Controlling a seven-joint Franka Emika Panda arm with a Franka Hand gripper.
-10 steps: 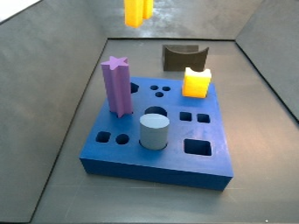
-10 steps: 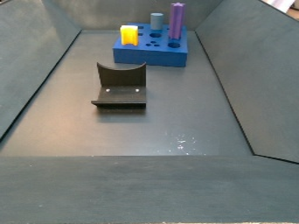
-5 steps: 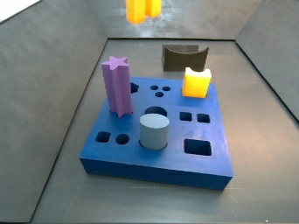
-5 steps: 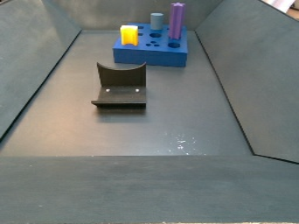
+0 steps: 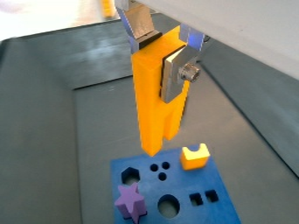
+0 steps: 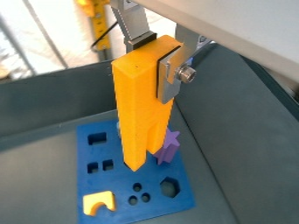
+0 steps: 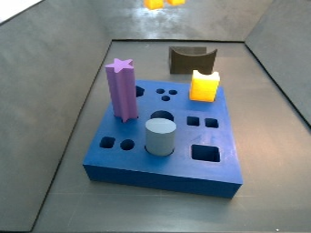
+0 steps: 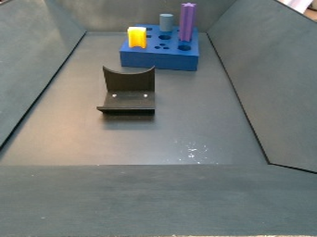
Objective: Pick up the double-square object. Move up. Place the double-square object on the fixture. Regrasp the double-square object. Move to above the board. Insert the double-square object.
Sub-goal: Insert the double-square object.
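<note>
Double-square object point(image 5: 156, 96) clamped in hand point(image 5: 159, 56)

Gripper point(image 5: 160, 63) fingers point(image 5: 176, 72) brushed silver metal, high above board; double-square object point(image 5: 156, 101) matt plastic.

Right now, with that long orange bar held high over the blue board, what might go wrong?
The gripper clamps the long orange-yellow double-square object only near its top, so the lower end could swing or slip. On the thick blue board, the purple star post, grey cylinder and stubby yellow block already stand, and the bar might knock into one while descending.
</note>
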